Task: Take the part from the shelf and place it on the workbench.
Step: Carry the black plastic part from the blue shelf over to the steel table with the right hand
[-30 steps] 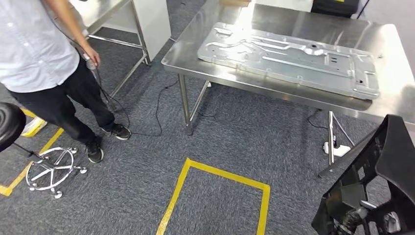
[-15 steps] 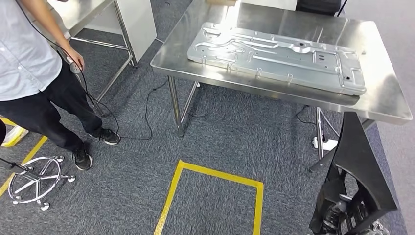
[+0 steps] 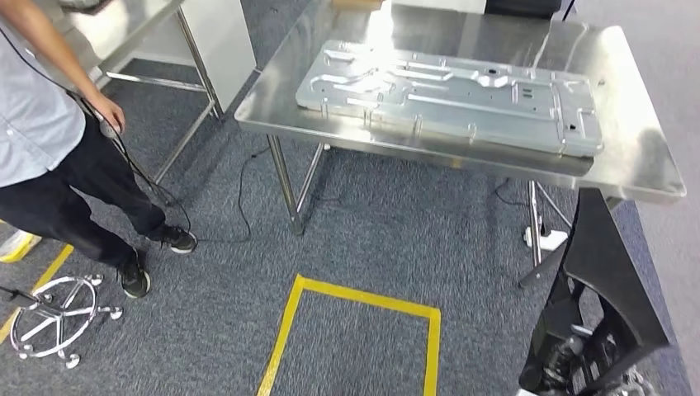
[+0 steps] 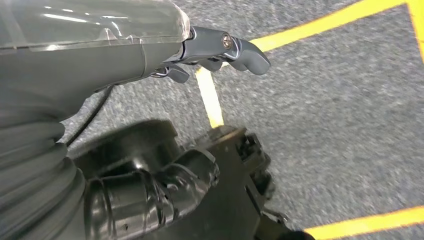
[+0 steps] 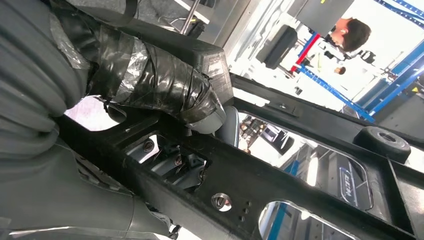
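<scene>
The part [image 3: 607,280], a black open-framed plastic piece, is low on my right in the head view, held up off the carpet [image 3: 371,239] just short of the steel surface [image 3: 636,165] and standing roughly upright, its top edge near the surface's near right corner. My right hand [image 5: 165,85] has hold of it: from the right wrist I see the tape-wrapped fingers [image 5: 200,107] curled tightly round one bar of the frame, with the part's cut-outs and a round rubber foot running away beyond them. The head view does not let me make out that grip, since the hand is buried in the dark tangle at the bottom of the part and cut off by the picture's edge. My left hand [image 4: 210,50] hangs over the carpet and holds nothing, its fingers [image 4: 247,52] loosely bent and apart above a strip of yellow floor tape [image 3: 363,297]. The head view gives me what neither wrist does: a large stamped metal panel [image 3: 450,95] lying flat along the surface, and a person [image 3: 49,140] in a pale shirt and dark trousers standing to the left beside a chrome stool base [image 3: 54,318], holding something with a trailing cable that I cannot identify. The background behind the part in the right wrist view is washed out.
</scene>
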Tool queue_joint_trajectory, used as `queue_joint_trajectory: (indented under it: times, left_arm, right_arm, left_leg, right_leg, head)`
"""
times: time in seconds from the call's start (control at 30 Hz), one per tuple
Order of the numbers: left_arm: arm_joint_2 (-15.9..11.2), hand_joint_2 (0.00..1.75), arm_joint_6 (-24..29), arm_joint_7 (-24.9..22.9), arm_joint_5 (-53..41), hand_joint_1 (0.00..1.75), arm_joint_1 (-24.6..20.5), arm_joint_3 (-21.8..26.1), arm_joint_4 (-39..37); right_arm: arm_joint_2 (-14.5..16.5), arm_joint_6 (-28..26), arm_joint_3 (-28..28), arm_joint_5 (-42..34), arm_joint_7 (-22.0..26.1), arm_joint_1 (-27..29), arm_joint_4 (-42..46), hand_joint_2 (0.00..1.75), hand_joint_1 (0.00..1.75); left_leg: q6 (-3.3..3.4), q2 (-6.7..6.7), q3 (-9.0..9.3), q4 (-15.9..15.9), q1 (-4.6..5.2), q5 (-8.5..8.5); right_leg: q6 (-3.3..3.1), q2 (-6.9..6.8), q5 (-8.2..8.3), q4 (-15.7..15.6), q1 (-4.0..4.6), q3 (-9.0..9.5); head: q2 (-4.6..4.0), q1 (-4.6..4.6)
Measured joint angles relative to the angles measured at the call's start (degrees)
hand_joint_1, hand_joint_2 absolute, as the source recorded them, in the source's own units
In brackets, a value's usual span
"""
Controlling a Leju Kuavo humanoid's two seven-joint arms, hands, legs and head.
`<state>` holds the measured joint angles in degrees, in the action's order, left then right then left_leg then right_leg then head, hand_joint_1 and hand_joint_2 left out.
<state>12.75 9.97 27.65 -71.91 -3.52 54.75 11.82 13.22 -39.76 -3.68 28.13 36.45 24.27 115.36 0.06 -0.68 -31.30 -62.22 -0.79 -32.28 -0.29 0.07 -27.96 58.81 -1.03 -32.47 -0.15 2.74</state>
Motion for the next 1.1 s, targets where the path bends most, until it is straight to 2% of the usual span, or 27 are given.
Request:
queue_joint_trajectory:
  times: [0.07,0.1,0.13,0.17,0.23,0.27,0.3,0.37,0.47,0.5,0.53,0.6,0.63,0.67,0.7,0.77,0.83,0.9,0.97,1.0,1.03,1.1]
  left_arm:
    - [-0.01,1.75,0.00,0.02,-0.06,0.00,0.08,0.00,0.00]
    - [-0.01,1.75,0.00,0.02,-0.08,0.00,0.16,0.00,0.00]
    - [-0.02,1.75,0.01,0.02,-0.09,0.00,0.25,0.00,0.00]
    - [-0.03,1.75,0.01,0.02,-0.09,0.00,0.32,0.00,0.00]
    - [-0.08,1.75,0.03,0.02,-0.09,0.00,0.35,0.00,0.00]
    - [-0.13,1.75,0.04,0.01,-0.09,0.00,0.35,0.00,0.00]
    - [-0.16,1.75,0.05,0.01,-0.09,0.00,0.28,-0.01,0.00]
    - [-0.21,1.75,0.07,0.02,-0.13,0.00,0.19,-0.02,0.00]
    - [-0.24,1.75,0.07,-0.01,-0.24,0.00,0.31,-0.02,0.00]
    - [-0.23,1.75,0.07,-0.02,-0.27,0.00,0.28,-0.02,0.00]
    - [-0.22,1.75,0.07,-0.02,-0.29,0.00,0.19,-0.02,0.00]
    - [-0.20,1.75,0.07,-0.03,-0.35,0.00,0.07,-0.02,0.00]
    - [-0.20,1.75,0.07,-0.03,-0.38,0.00,0.11,-0.02,0.00]
    - [-0.20,1.75,0.07,-0.03,-0.42,0.00,0.22,-0.02,0.00]
    - [-0.19,1.75,0.07,-0.03,-0.43,0.00,0.33,-0.02,0.00]
    - [-0.17,1.75,0.07,-0.03,-0.44,0.00,0.42,-0.02,0.00]
    - [-0.17,1.75,0.15,-0.02,-0.45,0.00,0.25,-0.03,0.00]
    - [-0.18,1.75,0.27,0.01,-0.51,0.00,0.13,-0.03,0.00]
    - [-0.18,1.75,0.39,0.04,-0.60,0.00,0.11,-0.05,0.00]
    - [-0.18,1.75,0.44,0.07,-0.62,0.00,0.06,-0.06,0.00]
    - [-0.18,1.75,0.48,0.09,-0.63,0.00,0.02,-0.07,0.00]
    - [-0.18,1.75,0.51,0.12,-0.63,0.00,0.04,-0.08,0.00]
  right_arm:
    - [0.00,-0.01,0.01,-0.27,0.01,-0.05,-0.03,1.75,1.75]
    - [0.00,-0.01,0.01,-0.35,0.01,-0.04,-0.06,1.75,1.75]
    - [0.00,-0.01,0.01,-0.39,0.01,-0.04,-0.10,1.75,1.75]
    - [0.00,-0.01,0.01,-0.40,0.01,-0.03,-0.14,1.75,1.75]
    - [0.00,0.00,0.01,-0.44,0.01,-0.04,-0.19,1.75,1.75]
    - [-0.01,0.00,0.01,-0.48,0.01,-0.07,-0.21,1.75,1.75]
    - [-0.02,0.00,0.01,-0.52,0.01,-0.11,-0.23,1.75,1.75]
    - [-0.04,0.00,0.05,-0.60,-0.01,-0.17,-0.28,1.75,1.75]
    - [-0.16,-0.02,0.16,-0.71,-0.05,-0.27,-0.31,1.75,1.75]
    - [-0.27,-0.02,0.19,-0.78,-0.07,-0.34,-0.30,1.75,1.75]
    - [-0.40,-0.02,0.22,-0.87,-0.09,-0.39,-0.30,1.75,1.75]
    - [-0.68,-0.02,0.25,-1.15,-0.21,-0.42,-0.35,1.75,1.75]
    - [-0.81,-0.02,0.25,-1.27,-0.28,-0.41,-0.40,1.75,1.75]
    - [-0.93,-0.02,0.25,-1.39,-0.34,-0.39,-0.46,1.75,1.75]
    - [-1.04,-0.02,0.25,-1.47,-0.37,-0.40,-0.50,1.75,1.75]
    - [-1.25,-0.02,0.25,-1.54,-0.37,-0.42,-0.55,1.75,1.75]
    - [-1.38,-0.01,0.28,-1.56,-0.39,-0.49,-0.64,1.75,1.75]
    - [-1.45,0.00,0.32,-1.58,-0.42,-0.48,-0.71,1.75,1.75]
    - [-1.49,-0.01,0.36,-1.58,-0.35,-0.43,-0.64,1.75,1.75]
    - [-1.50,-0.01,0.37,-1.57,-0.30,-0.48,-0.61,1.75,1.75]
    - [-1.51,-0.02,0.40,-1.57,-0.26,-0.53,-0.57,1.75,1.75]
    - [-1.53,-0.02,0.49,-1.57,-0.23,-0.60,-0.58,1.75,1.75]
  left_leg:
    - [0.02,0.13,-4.12,-7.58,0.01,-3.10]
    - [0.07,0.14,-6.30,-10.98,0.02,-3.95]
    - [0.20,0.16,-7.75,-12.68,0.07,-3.64]
    - [0.42,0.17,-8.22,-12.28,0.12,-2.15]
    - [1.23,0.26,-6.39,-5.93,0.39,2.88]
    - [1.70,0.34,-5.07,-2.51,0.61,4.58]
    - [2.03,0.41,-3.97,0.05,0.84,5.44]
    - [2.46,0.48,-2.93,2.12,1.22,5.11]
    - [3.07,0.55,-1.11,3.85,0.98,4.95]
    - [3.25,0.54,-0.36,4.26,0.81,4.91]
    - [3.38,0.49,0.13,4.54,0.70,4.78]
    - [3.44,0.48,0.85,4.65,0.50,4.18]
    - [3.28,0.49,1.32,4.65,0.37,3.72]
    - [3.05,0.51,1.97,4.64,0.19,3.17]
    - [2.75,0.52,2.76,4.64,-0.03,2.58]
    - [2.02,0.54,4.31,4.55,-0.42,1.27]
    - [1.10,0.51,5.15,4.69,-0.50,0.12]
    - [0.10,0.43,5.97,4.80,-0.44,-0.16]
    - [-0.53,0.36,6.28,3.47,-0.56,-0.18]
    - [-0.64,0.37,5.37,1.44,-0.64,-0.56]
    - [-0.61,0.39,3.55,-1.72,-0.68,-1.33]
    - [-0.38,0.42,-1.36,-8.55,-0.57,-4.07]
  right_leg:
    - [-0.69,-0.04,-0.52,-0.04,0.36,0.56]
    - [-0.92,0.02,-0.81,-0.03,0.59,0.86]
    - [-1.06,0.14,-1.14,-0.03,0.81,1.24]
    - [-1.14,0.32,-1.50,-0.02,1.02,1.73]
    - [-1.13,0.59,-2.37,-0.03,1.34,2.89]
    - [-0.99,0.65,-2.87,0.00,1.53,3.32]
    - [-0.75,0.74,-3.30,-0.01,1.56,3.60]
    - [-0.09,0.81,-3.56,0.00,1.45,4.04]
    - [0.81,0.69,-3.70,1.55,1.15,4.32]
    - [1.17,0.62,-4.39,3.47,1.02,3.30]
    - [1.56,0.55,-5.41,6.33,0.82,1.53]
    - [2.25,0.52,-7.83,12.64,0.33,-3.21]
    - [2.50,0.49,-8.46,14.32,0.03,-5.08]
    - [2.78,0.42,-8.12,14.26,-0.28,-6.10]
    - [3.09,0.30,-6.56,12.41,-0.57,-6.17]
    - [3.68,-0.15,-0.93,5.91,-1.05,-4.86]
    - [3.18,-0.60,1.96,2.02,-0.92,-3.97]
    - [1.83,-0.52,1.62,1.53,-0.65,-3.57]
    - [0.70,-0.18,1.51,1.12,-0.70,-2.49]
    - [0.19,-0.10,1.26,0.96,-0.63,-1.84]
    - [-0.23,-0.06,0.96,0.80,-0.51,-1.29]
    - [-0.87,-0.01,0.18,0.72,-0.06,-0.42]
  head:
    - [0.00,-0.05]
    - [0.00,-0.04]
    - [0.00,-0.05]
    - [0.00,-0.04]
    - [0.00,-0.04]
    - [0.00,0.04]
    - [0.00,0.08]
    - [0.00,0.19]
    - [0.00,0.27]
    - [0.00,0.32]
    - [0.00,0.36]
    - [0.00,0.35]
    - [0.00,0.35]
    - [0.00,0.35]
    - [0.00,0.35]
    - [0.00,0.40]
    - [0.00,0.41]
    - [0.00,0.35]
    - [0.00,0.29]
    - [0.00,0.26]
    - [0.00,0.22]
    - [0.00,0.17]
